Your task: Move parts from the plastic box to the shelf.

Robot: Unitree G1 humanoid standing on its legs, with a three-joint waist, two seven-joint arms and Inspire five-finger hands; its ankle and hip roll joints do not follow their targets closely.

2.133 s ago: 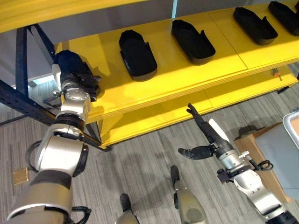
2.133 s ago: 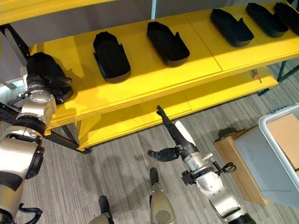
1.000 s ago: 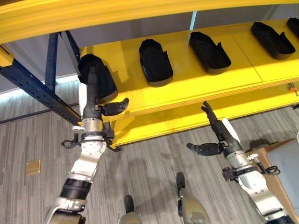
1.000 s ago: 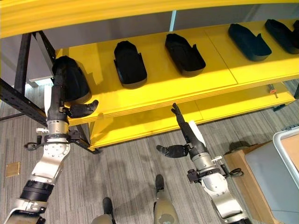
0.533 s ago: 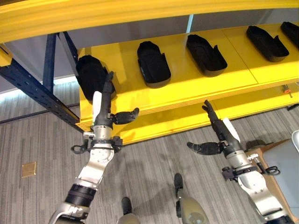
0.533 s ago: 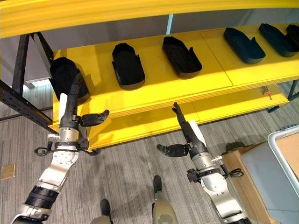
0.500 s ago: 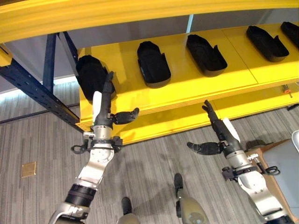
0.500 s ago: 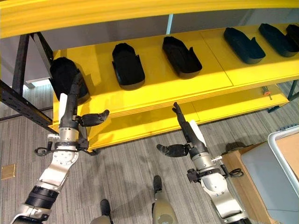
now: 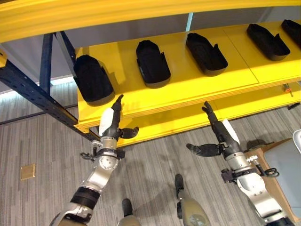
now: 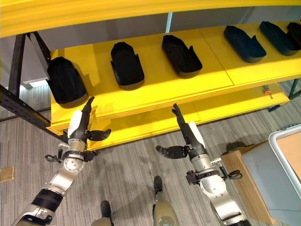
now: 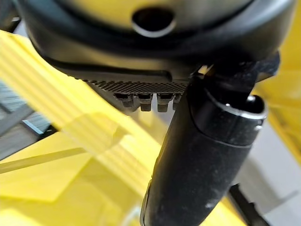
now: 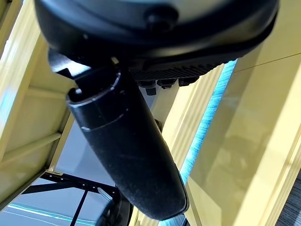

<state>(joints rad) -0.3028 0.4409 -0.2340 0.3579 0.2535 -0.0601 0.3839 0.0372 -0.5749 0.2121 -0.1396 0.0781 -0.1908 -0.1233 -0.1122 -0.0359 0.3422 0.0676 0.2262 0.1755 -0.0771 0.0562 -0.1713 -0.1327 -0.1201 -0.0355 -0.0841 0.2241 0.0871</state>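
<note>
Two robot hands are spread and empty at the yellow shelf's (image 9: 188,92) front edge: the left robot hand (image 9: 112,123) at lower left, the right robot hand (image 9: 217,136) at lower right, fingers straight, thumbs out. Black parts (image 9: 153,63) lie in a row along the shelf across the upper frame. No writing is legible. At far right the right eye view shows a grey plastic box (image 10: 277,162).

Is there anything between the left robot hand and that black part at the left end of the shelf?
Nothing visible. The left robot hand, fingers straight and open, reaches over the yellow shelf's front edge; the leftmost black part lies above it with bare shelf between.
</note>
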